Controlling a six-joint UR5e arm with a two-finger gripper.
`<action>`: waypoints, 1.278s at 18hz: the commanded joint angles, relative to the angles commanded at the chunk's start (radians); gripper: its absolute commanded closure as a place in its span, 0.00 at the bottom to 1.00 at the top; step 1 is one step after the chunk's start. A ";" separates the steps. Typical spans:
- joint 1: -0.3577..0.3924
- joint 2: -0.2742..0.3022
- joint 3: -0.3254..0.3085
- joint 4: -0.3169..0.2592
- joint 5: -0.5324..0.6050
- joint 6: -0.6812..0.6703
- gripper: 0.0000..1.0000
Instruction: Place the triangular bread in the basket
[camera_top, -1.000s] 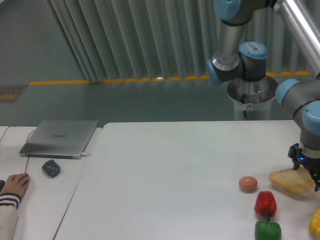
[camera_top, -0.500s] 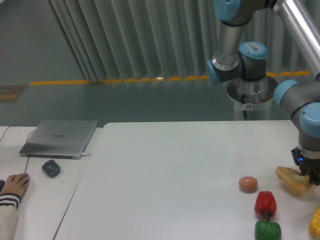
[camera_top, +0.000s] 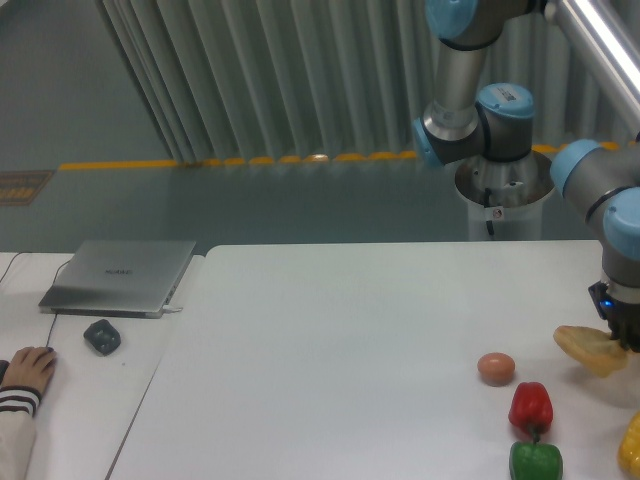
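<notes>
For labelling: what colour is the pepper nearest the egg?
Red, clearest in the fixed camera view.

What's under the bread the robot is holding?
Only bare white table shows under the triangular bread, which hangs in the gripper. The jaws cover its right end, and no basket is in view.

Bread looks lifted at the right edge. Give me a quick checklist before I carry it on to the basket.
1. Grip: gripper shut on the triangular bread - ok.
2. Bread off the table - ok, it hangs tilted.
3. Hold centred: only one end is pinched - not ok.
4. Egg and red pepper apart from bread - ok.
5. Basket position: not in view - cannot tell.
6. Person's hand far from arm - ok.
</notes>
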 joint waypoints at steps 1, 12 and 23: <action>0.012 0.005 0.009 -0.003 -0.002 0.052 0.94; 0.207 0.041 0.023 -0.017 -0.014 0.655 0.93; 0.275 0.009 0.015 0.046 -0.014 0.878 0.51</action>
